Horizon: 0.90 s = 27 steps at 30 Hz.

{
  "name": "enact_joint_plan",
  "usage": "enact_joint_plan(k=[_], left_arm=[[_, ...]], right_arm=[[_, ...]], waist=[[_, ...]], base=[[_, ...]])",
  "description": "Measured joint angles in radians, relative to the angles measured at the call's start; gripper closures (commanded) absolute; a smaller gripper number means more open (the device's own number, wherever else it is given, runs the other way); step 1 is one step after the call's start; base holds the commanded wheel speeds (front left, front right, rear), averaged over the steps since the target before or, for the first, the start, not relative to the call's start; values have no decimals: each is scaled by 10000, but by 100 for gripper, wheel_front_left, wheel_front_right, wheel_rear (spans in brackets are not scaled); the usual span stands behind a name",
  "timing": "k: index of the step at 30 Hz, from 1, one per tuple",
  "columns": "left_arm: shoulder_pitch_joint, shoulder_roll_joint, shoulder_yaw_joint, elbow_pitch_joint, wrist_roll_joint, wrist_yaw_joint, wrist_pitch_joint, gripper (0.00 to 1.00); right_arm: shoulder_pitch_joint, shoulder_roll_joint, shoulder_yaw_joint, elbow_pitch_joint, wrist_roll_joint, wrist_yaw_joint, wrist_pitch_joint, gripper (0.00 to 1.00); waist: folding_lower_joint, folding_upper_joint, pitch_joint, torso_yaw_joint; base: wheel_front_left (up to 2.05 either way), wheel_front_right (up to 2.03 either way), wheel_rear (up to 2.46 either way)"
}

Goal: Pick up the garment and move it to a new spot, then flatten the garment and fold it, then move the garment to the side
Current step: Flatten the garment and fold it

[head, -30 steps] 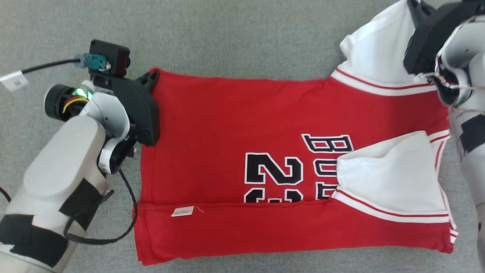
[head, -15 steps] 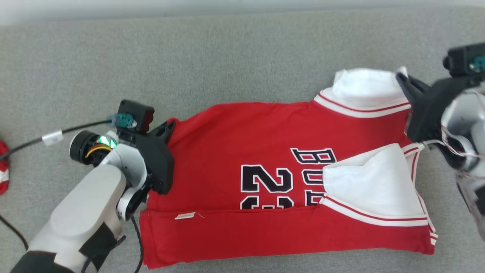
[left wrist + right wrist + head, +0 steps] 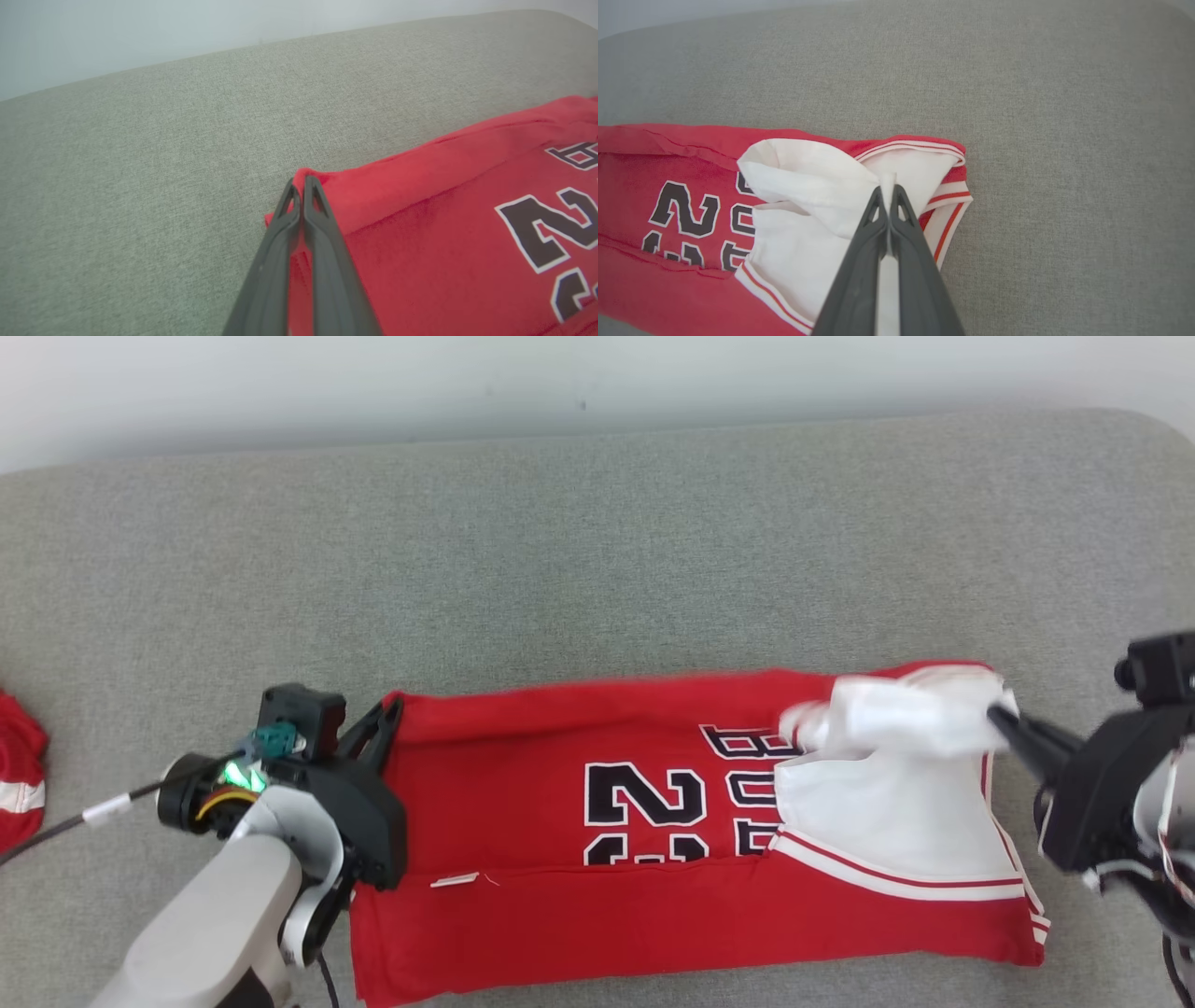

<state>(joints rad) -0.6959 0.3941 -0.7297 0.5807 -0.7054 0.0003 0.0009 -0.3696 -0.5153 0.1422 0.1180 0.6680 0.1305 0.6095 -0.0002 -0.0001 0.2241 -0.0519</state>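
Red jersey (image 3: 560, 915), white sleeves, on grey cloth (image 3: 597, 569) | long axis left-right, hem left | left gripper (image 3: 302, 184) pinches hem corner | right gripper (image 3: 888, 189) pinches sleeve

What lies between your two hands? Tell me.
The red jersey: its far edge spans from the left hand, shut on one corner, to the right hand, shut on the white sleeve. The head view shows it.
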Motion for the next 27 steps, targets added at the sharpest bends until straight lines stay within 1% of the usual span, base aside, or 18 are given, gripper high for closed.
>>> enact_joint_plan(k=[4,6,10,14,18,27], left_arm=[[320,19,-4,52,-4,12,-278,100],[451,12,-2,109,-27,88,-349,100],[680,-19,-6,192,-109,100,-477,100],[1074,-102,29,221,-251,207,-686,100],[1434,-117,46,238,-345,236,-876,100],[1634,-190,-13,332,-368,313,-1060,100]], right_arm=[[992,301,-675,-897,-257,0,794,100],[1339,499,-957,-1294,-401,0,1110,100],[1905,848,-1329,-1914,-640,0,1657,100],[2414,1229,-1699,-2368,-721,0,1983,100],[2963,1448,-2025,-2813,-857,0,2243,100],[3629,1797,-2213,-3175,-1104,0,2625,100]], waist=[[0,0,-55,-53],[0,0,-71,-69],[0,0,-115,-76],[1,0,-203,-50],[1,0,-320,12],[1,0,-446,78]], base=[[0,0,0],[0,0,0],[0,0,0],[0,0,0],[0,0,0],[0,0,0]])
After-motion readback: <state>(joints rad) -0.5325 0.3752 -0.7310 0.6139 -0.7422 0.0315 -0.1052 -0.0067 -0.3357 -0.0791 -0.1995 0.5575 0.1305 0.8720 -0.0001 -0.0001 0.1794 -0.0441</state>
